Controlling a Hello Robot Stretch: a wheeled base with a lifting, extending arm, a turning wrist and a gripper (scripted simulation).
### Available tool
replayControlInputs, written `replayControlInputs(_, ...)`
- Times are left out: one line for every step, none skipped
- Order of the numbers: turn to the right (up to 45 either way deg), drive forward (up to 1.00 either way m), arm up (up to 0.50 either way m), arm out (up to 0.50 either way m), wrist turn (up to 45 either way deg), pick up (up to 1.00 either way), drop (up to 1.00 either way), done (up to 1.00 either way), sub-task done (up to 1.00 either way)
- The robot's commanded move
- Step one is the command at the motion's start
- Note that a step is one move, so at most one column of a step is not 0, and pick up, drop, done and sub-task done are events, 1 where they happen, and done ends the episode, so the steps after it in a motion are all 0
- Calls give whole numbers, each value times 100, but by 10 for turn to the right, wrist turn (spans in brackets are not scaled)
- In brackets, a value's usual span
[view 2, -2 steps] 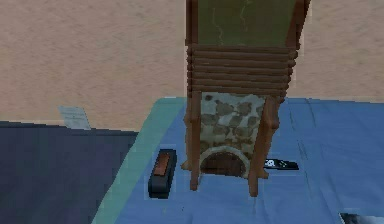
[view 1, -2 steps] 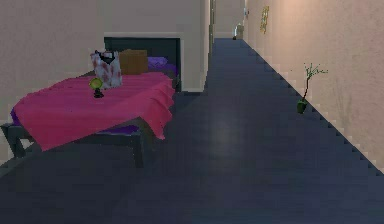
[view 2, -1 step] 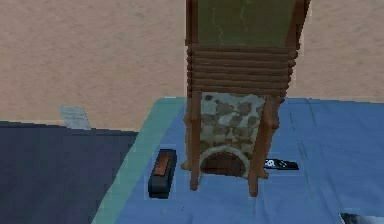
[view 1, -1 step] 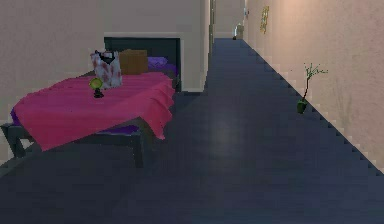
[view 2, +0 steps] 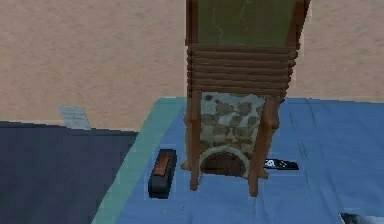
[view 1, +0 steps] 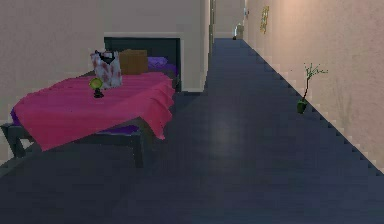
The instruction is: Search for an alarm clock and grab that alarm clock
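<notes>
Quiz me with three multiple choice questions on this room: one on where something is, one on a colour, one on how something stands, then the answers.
1. Where is the potted plant?
A. on a shelf
B. on the floor by the wall at the forward view's right
C. on a table

2. What colour is the bed cover?
A. pink
B. green
C. white

3. How does the wooden tower on the raised blue surface stand?
A. upright
B. tipped on its side
C. upside down

Answers:
1 B: its pot sits on the dark floor at the foot of that wall.
2 A: the cover is bright pink all over.
3 A: it rises straight up from the raised surface.
</notes>
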Motion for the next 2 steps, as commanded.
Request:
replayControlInputs(0,0,0,26,0,0,0,0,0)
replayControlInputs(0,0,0,0,450,0,0,0,0)
